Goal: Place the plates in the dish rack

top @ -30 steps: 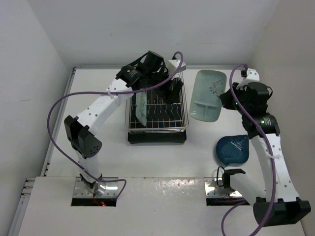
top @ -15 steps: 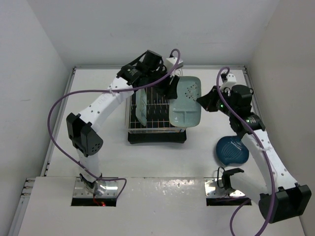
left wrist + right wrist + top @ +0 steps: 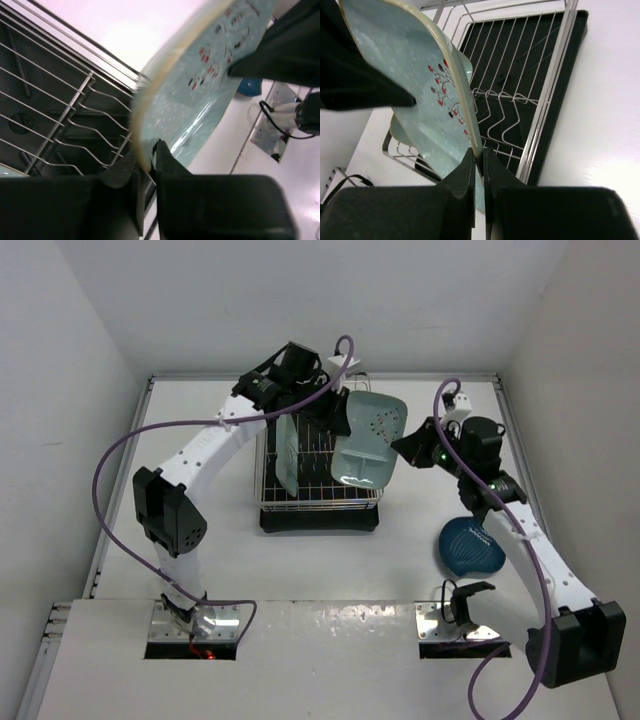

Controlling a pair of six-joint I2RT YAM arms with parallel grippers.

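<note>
A pale mint-green plate (image 3: 367, 440) hangs tilted over the right side of the dish rack (image 3: 320, 502). My right gripper (image 3: 402, 448) is shut on its right rim, and my left gripper (image 3: 340, 418) is shut on its upper left rim. In the left wrist view the jaws (image 3: 147, 150) pinch the plate's cream edge (image 3: 210, 85) above the rack wires (image 3: 65, 125). In the right wrist view the jaws (image 3: 481, 152) clamp the same plate (image 3: 415, 75) over the rack (image 3: 520, 75). Another mint plate (image 3: 287, 455) stands on edge in the rack's left part. The dark blue plate (image 3: 473, 545) lies on the table at the right.
The rack sits on a black base tray (image 3: 320, 518) mid-table. White walls close the back and both sides. Purple cables loop from both arms. A small black cable loops near the right arm's base.
The right arm carried the mint plate leftward from the table's right side to over the rack. The left gripper, open before, has shut on the plate's other rim.
</note>
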